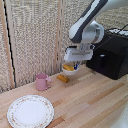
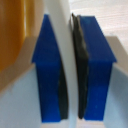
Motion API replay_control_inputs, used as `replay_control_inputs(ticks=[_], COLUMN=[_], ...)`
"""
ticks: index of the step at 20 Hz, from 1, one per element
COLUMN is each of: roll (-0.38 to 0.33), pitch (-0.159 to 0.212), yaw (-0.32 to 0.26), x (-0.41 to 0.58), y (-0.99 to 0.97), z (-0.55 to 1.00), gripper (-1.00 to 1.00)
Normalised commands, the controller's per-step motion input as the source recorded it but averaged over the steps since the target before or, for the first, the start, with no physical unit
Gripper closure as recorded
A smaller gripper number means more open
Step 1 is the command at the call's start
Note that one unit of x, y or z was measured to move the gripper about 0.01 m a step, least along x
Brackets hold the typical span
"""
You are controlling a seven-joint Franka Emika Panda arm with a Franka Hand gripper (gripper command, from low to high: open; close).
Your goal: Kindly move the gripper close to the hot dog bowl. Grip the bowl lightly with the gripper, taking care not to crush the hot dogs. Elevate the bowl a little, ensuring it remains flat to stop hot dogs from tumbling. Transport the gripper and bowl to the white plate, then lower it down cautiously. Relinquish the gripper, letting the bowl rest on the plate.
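In the exterior view my gripper [image 1: 75,64] is shut on the rim of the hot dog bowl [image 1: 69,71], a small white bowl held near the back of the wooden table. Orange-yellow hot dogs [image 1: 67,67] show inside it. One more orange-yellow piece [image 1: 62,78] lies on the table just beside the bowl. The white plate [image 1: 30,111] with a floral rim lies at the front, on the exterior view's left, well apart from the bowl. In the wrist view the blue fingers [image 2: 47,75] of the gripper [image 2: 70,70] pinch the white bowl rim [image 2: 61,30], with orange food [image 2: 12,40] beside it.
A pink mug [image 1: 42,81] stands between the bowl and the plate. A black box-shaped appliance [image 1: 112,55] stands on the exterior view's right, close to the arm. A woven screen [image 1: 35,35] backs the table.
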Motion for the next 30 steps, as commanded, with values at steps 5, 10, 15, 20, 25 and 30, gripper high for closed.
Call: replay_control_inputs(ticks=[5, 10, 15, 20, 25, 30], roll=[0.099, 0.035, 0.018, 0.007, 0.0, -0.03], pitch=[0.029, 0.015, 0.002, 0.0, 0.0, 0.0], yaw=[0.08, 0.061, 0.032, 0.024, 0.029, 0.041], x=[0.318, 0.274, 0.189, 0.117, 0.013, 0.003], y=[0.54, 0.68, 0.81, 0.88, 0.9, 0.84], z=[0.54, 0.48, 0.38, 0.18, -0.02, -0.32], gripper=[1.0, 1.0, 1.0, 1.0, 1.0, 1.0])
